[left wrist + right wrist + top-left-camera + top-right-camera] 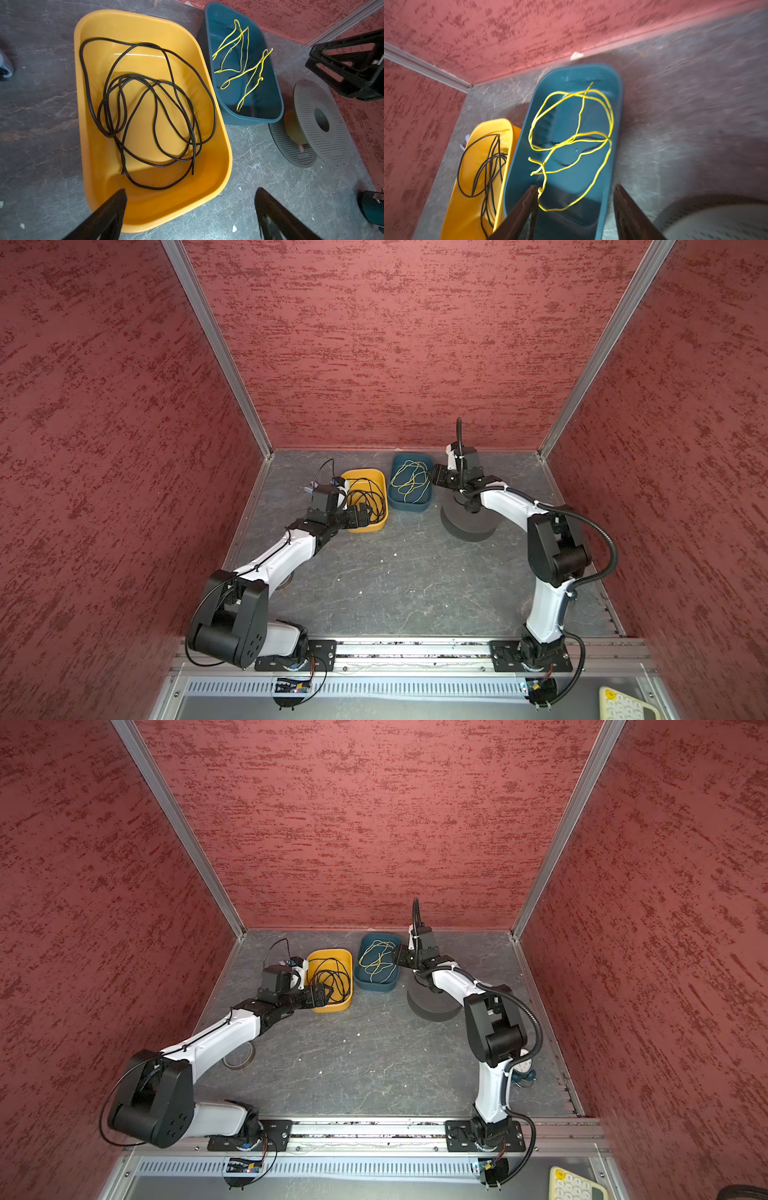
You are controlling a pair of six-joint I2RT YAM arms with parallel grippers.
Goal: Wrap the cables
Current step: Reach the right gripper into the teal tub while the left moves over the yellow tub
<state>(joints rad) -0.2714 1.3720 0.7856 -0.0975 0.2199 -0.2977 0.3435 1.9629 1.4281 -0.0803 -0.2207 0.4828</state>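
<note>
Your right pincer [575,187] stands spread over the near end of the oblong teal plastic tub [571,182], pinching nothing. One curled end of the thin yellow wire [583,139] sits just beside a finger. Expect a miss: so thin a strand may slip out, or several loops may lift as one tangle. Your left pincer [190,189] is spread wide above the yellow plastic tub [145,207] holding black cable [145,43]. The wire lies in loose overlapping loops inside the teal tub.

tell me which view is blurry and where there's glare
right wrist view: motion-smeared, worst on the table and spool, yellow wire legible; left wrist view: sharp, white glare streak on the floor of the yellow bin; both top views: sharp
</note>
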